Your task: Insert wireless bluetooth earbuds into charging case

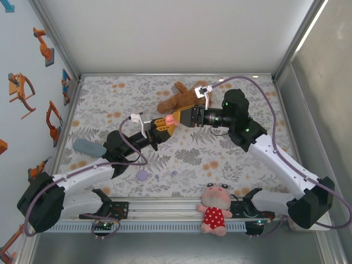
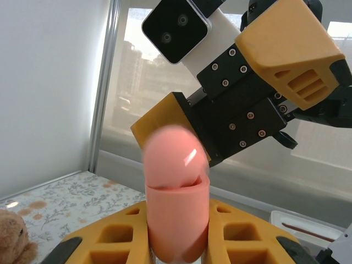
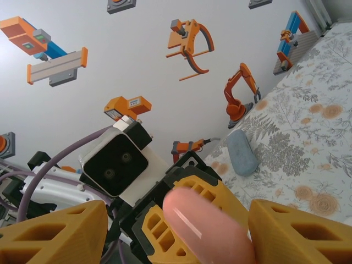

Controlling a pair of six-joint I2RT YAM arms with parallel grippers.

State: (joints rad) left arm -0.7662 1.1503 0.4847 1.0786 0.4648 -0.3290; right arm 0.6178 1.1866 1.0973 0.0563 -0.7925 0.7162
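A pink capsule-shaped charging case is held above the table, and my left gripper is shut on its lower half. Its rounded lid is blurred and stands slightly ajar, with a dark gap on the right side. My right gripper faces it from the right, open, its yellow fingers on either side of the lid end, with a gap showing on the left. Two tiny pale purple earbuds lie on the floral cloth near the front, beside a purple round case.
A blue-grey oval case lies at the left of the cloth. A brown teddy bear sits behind the grippers. A pink doll in a red dress lies on the front rail. White walls enclose the table.
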